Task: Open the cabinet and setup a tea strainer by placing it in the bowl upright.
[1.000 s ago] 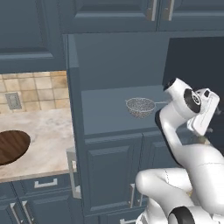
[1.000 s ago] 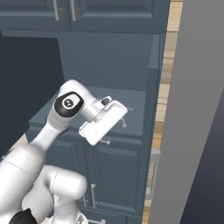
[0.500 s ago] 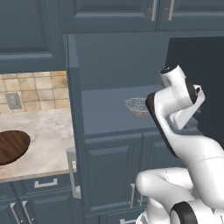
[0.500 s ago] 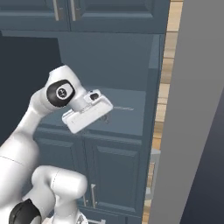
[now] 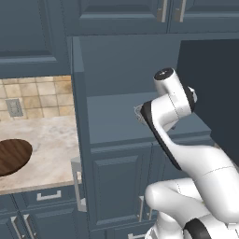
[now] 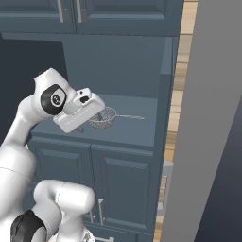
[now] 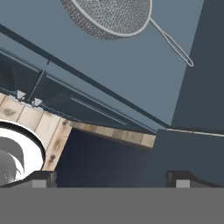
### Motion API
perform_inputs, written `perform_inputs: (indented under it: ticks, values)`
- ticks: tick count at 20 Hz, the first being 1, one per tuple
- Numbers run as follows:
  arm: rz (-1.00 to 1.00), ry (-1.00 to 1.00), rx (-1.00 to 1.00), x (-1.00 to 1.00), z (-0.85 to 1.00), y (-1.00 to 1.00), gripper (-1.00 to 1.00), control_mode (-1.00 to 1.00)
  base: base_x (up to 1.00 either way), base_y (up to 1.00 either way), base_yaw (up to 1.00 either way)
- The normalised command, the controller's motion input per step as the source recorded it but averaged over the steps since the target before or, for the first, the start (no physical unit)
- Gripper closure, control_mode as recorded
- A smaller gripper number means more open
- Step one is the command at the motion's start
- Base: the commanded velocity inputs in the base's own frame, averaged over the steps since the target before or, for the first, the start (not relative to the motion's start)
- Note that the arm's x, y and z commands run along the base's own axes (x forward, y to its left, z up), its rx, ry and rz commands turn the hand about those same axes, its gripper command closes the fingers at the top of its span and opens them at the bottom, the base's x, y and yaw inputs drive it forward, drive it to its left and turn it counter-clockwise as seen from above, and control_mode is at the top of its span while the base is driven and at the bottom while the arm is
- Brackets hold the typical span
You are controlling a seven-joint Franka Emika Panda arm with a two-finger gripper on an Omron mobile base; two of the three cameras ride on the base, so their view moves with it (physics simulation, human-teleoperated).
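On open cabinet (image 6: 142,61) shelf: one tea strainer (image 6: 103,117); one bowl (image 5: 13,156) on counter.

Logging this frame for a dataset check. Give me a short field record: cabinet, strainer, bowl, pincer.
cabinet: tall slate-blue cabinet, doors open, shelf exposed
tea strainer: tea strainer sits upright on the cabinet shelf, wire handle pointing to the right in the right base view
bowl: wooden bowl on the marble counter left of the cabinet, nothing in it
pincer: pincer open, short of the strainer, holding nothing
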Motion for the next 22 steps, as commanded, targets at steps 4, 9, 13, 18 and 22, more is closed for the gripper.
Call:
perform_inputs:
  ticks: [4,9,13,18,22]
  values:
    - [0.14,-0.02,0.02,0.56,0.00,0.46,-1.00,-1.00,0.00,0.00,0.00]
    - [0.11,0.11,0.06,0.69,0.00,0.19,-1.00,-1.00,0.00,0.00,0.00]
    - [0.10,0.10,0.00,0.39,-0.03,0.23,-1.00,-1.00,0.00,0.00,0.00]
    - [0.06,0.00,0.00,0.25,-0.22,0.27,-1.00,-1.00,0.00,0.00,0.00]
    - [0.08,0.00,0.00,0.19,-0.30,0.27,-1.00,-1.00,0.00,0.00,0.00]
